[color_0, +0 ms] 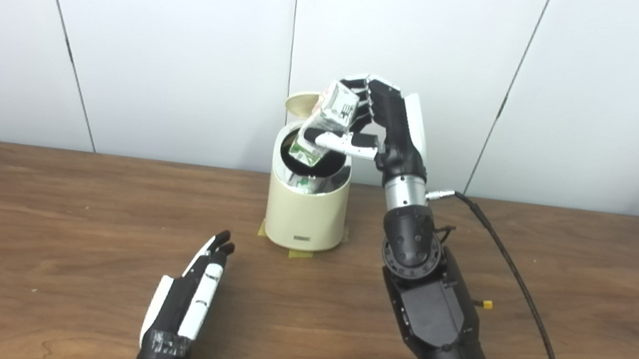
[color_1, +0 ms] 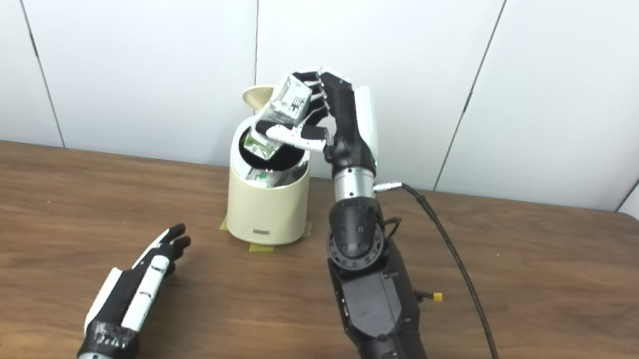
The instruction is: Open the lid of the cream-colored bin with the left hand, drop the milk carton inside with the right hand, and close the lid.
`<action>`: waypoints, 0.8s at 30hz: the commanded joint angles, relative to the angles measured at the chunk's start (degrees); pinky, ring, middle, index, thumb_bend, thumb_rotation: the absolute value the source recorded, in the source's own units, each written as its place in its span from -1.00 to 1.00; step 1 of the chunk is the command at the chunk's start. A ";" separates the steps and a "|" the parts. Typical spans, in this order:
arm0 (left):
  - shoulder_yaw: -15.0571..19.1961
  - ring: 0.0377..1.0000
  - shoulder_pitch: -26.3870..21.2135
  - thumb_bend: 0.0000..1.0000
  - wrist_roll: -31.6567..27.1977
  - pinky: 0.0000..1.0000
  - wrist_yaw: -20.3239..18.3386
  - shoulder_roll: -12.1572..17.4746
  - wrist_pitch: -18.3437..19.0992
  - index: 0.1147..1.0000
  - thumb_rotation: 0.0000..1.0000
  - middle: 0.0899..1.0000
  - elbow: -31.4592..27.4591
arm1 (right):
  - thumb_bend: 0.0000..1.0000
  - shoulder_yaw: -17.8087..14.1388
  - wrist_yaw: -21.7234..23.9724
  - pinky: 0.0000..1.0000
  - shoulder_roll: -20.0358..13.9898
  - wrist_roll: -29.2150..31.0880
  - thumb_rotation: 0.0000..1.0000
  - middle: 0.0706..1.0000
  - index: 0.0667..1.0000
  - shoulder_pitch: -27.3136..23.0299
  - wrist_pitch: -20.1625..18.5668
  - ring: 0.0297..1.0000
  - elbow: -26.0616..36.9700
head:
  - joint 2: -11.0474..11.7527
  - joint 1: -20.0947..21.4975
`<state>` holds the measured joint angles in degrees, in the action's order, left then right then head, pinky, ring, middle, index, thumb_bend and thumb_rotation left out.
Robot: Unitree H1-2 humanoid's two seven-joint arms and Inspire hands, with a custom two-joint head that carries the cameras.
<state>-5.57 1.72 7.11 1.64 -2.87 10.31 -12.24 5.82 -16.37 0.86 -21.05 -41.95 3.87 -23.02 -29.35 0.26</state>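
Your right hand (color_0: 375, 127) is raised over the cream-colored bin (color_0: 305, 212), fingers and thumb clamped on the milk carton (color_0: 324, 123). The carton is tilted, its lower end dipping into the bin's open mouth and its upper end still above the rim. The lid (color_0: 300, 102) is up, standing open at the bin's back side (toward the wall). The carton's white and green print is mirrored in the bin's shiny rim. The bin stands near the far edge of the tabletop (color_0: 67, 218), roughly at its middle, on bits of yellowish tape (color_0: 301, 254). Your left hand (color_0: 195, 291) sits low over the tabletop toward the near edge, in front and left of the bin, well apart from it, fingers straight and together, holding nothing; it isn't touching the wood. A black cable (color_0: 522, 286) runs from the right wrist across the tabletop to the near edge.
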 commanded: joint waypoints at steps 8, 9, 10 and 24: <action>-0.13 0.89 -1.02 0.01 -0.24 0.92 0.24 -1.22 -1.75 0.87 0.87 0.82 -3.05 | 0.03 0.68 -3.03 -0.39 -1.40 -2.12 -1.00 -0.10 -0.01 -2.98 8.10 -0.30 -0.24 | -0.39 -0.67; -0.13 0.89 -1.00 0.01 -0.26 0.91 0.23 -1.26 -1.84 0.87 0.87 0.82 -3.20 | 0.02 0.79 -3.20 -0.39 -1.40 -2.33 -1.00 -0.10 0.00 -2.91 8.53 -0.31 -0.51 | -0.39 -0.67; -0.12 0.89 -1.00 0.00 -0.32 0.91 0.18 -1.23 -1.98 0.88 0.87 0.82 -3.29 | 0.02 0.92 -3.40 -0.39 -1.35 -2.62 -1.00 -0.11 0.00 -2.81 8.90 -0.31 -0.80 | -0.39 -0.67; -0.06 0.88 -0.54 0.00 -1.18 0.91 -0.07 -1.34 -2.41 0.87 0.89 0.84 -4.34 | -0.02 2.85 -9.45 -0.43 -1.93 -8.53 -1.00 -0.07 0.00 -1.64 14.63 -0.26 -5.65 | -0.61 -0.97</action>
<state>-5.47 2.05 6.35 1.60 -3.59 10.25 -14.27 8.97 -23.77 -0.95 -29.47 -40.92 15.56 -29.54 -29.88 -0.62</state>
